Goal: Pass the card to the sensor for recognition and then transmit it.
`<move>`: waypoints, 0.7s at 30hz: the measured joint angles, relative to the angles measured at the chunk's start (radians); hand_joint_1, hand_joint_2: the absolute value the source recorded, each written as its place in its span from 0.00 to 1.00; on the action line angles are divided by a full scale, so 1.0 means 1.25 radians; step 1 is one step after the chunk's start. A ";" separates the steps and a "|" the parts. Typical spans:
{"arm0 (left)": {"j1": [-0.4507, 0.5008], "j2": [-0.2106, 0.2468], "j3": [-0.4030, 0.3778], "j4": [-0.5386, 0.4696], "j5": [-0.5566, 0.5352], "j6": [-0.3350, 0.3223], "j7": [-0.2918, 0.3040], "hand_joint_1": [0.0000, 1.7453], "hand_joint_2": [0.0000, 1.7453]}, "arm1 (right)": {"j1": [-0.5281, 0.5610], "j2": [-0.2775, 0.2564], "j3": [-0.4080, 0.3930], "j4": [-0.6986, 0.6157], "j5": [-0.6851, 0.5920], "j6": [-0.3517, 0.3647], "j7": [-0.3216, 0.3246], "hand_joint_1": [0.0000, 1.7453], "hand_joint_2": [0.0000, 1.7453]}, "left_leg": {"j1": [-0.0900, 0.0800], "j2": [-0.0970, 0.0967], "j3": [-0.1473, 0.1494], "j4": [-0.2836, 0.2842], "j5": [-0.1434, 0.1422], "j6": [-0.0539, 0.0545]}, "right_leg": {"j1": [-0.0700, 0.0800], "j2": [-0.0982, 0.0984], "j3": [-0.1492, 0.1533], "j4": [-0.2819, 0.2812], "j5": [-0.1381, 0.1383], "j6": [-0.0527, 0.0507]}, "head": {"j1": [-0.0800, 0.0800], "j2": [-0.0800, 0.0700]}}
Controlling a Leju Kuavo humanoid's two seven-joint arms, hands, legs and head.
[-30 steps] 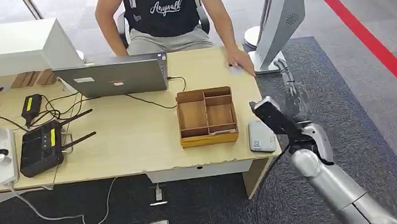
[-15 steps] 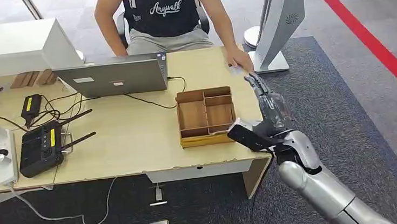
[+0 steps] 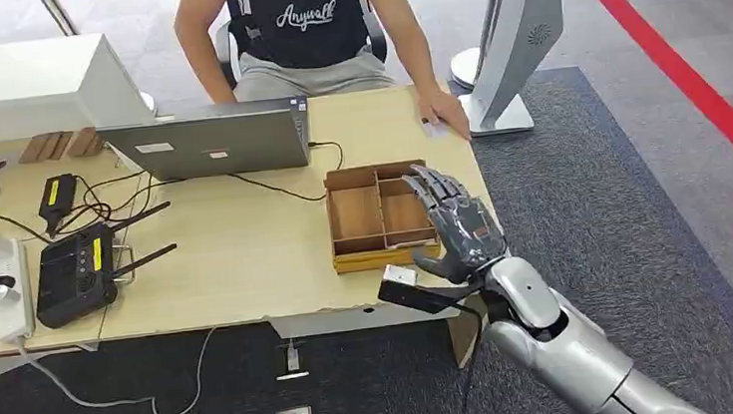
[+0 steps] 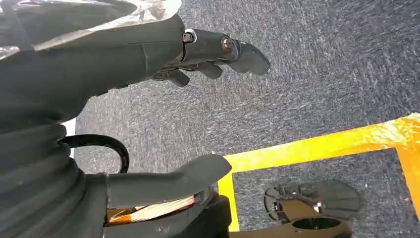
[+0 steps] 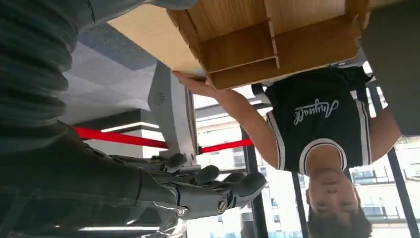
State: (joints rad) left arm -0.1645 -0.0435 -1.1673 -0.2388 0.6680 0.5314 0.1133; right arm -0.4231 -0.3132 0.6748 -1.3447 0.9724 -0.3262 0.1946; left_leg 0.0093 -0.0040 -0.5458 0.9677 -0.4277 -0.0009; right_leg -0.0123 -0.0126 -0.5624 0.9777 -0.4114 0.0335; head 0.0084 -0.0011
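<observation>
My right hand (image 3: pixel 456 222) hovers tilted slightly upward over the front right corner of the table (image 3: pixel 246 248), fingers spread and holding nothing. It reaches over the right edge of the wooden compartment box (image 3: pixel 363 212) and covers the spot where the white sensor lay. In the right wrist view the outstretched fingers (image 5: pixel 213 191) point past the box (image 5: pixel 277 44). A thin pale strip (image 3: pixel 396 245) lies in the box's front slot; I cannot tell whether it is the card. My left hand (image 4: pixel 198 114) hangs over dark carpet, thumb and fingers apart, holding nothing.
A person sits behind the table with one hand (image 3: pixel 445 115) resting on its far right corner. A laptop (image 3: pixel 212 140), a black router (image 3: pixel 73 273), cables and a power strip (image 3: pixel 9 288) fill the left half. A white stand (image 3: pixel 518 43) rises at the right.
My right arm has swung left from beside the table to over its front right corner, and the hand now hides the white sensor. The person and the box have not moved.
</observation>
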 joint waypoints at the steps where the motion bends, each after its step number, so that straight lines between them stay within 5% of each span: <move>1: 0.000 0.000 0.000 0.000 0.000 0.000 0.000 0.00 1.00 | -0.001 0.001 0.002 0.002 0.000 0.000 0.000 0.00 1.00 | 0.000 0.000 0.000 0.000 0.000 0.000 | 0.000 0.000 0.000 0.000 0.000 0.000 | 0.000 0.000; 21: 0.000 0.000 0.000 0.000 0.000 0.000 0.000 0.00 1.00 | -0.005 0.003 0.036 0.018 0.000 0.000 0.001 0.00 1.00 | 0.000 0.000 0.000 0.000 0.000 0.000 | 0.000 0.000 0.000 0.000 0.000 0.000 | 0.000 0.000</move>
State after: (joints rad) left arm -0.1646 -0.0435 -1.1673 -0.2388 0.6680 0.5314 0.1133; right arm -0.4299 -0.3094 0.7195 -1.3226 0.9724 -0.3262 0.1961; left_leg 0.0093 -0.0039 -0.5456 0.9677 -0.4277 -0.0009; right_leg -0.0123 -0.0126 -0.5624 0.9777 -0.4114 0.0335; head 0.0084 -0.0011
